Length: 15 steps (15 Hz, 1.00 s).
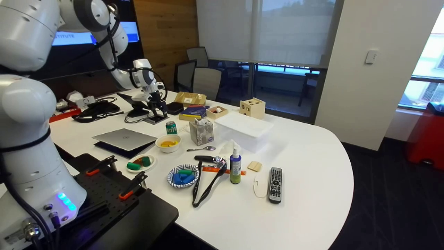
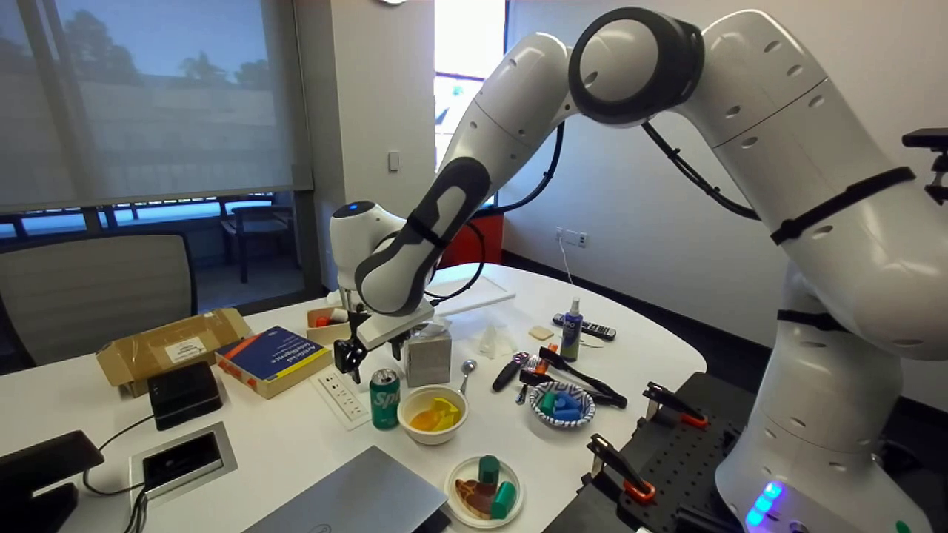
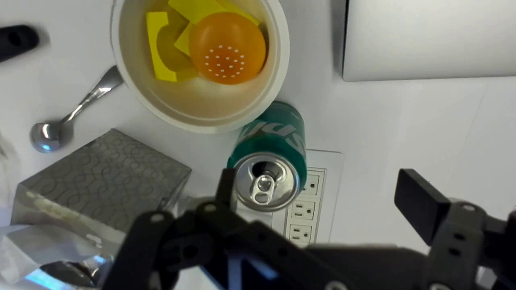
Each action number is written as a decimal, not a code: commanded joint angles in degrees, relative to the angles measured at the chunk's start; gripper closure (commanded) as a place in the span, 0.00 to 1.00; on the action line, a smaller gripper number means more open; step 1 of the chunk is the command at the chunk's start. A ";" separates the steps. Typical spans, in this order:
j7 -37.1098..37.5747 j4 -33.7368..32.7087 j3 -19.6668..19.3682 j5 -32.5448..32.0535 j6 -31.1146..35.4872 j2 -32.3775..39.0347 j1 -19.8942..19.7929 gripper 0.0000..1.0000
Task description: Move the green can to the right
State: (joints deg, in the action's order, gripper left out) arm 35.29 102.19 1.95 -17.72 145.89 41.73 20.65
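Brown cardboard box (image 2: 175, 348) toward the left in an exterior view, lying on the white worktop (image 2: 296, 437). Black box (image 2: 185, 396) just nearer the camera; next rightward, a blue-covered book (image 2: 278, 352), then an outlet panel (image 2: 342, 400). Over that stretch hangs your pincer (image 2: 377, 363), the arm (image 2: 511, 96) arching over from the right. Check your wrist view: two fingers (image 3: 421, 201) spread wide, well apart. Seen between them, close by the left-hand finger as you look at it, is the green can (image 3: 268, 177); whether finger and can touch, you cannot tell. Your can stands upright, ring-pull top (image 3: 264, 187) up, right of the outlet panel and just beside a pale bowl (image 2: 437, 437) of yellow and orange pieces (image 2: 444, 409). Grey tissue box (image 2: 428, 363) behind the bowl. Farther right you have a spoon (image 2: 467, 368), then, nearer the camera, a white plate (image 2: 465, 469) with green and brown pieces (image 2: 503, 500). Past that, a patterned bowl (image 2: 563, 423) holding blue and green pieces (image 2: 566, 409). Behind it you can pick out a spray bottle (image 2: 571, 337), upright, blue above green, with the black remote (image 2: 598, 330) lying beyond.
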 commanded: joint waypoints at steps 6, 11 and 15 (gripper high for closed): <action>-0.81 -7.63 -3.25 7.57 -0.48 6.40 0.74 0.00; -0.57 -7.84 -4.16 10.98 -0.36 8.44 0.06 0.00; -0.83 -9.00 -4.31 12.79 -0.44 10.07 -0.06 0.00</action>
State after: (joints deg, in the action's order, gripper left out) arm 35.20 95.27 -2.22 -6.92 145.89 50.39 20.69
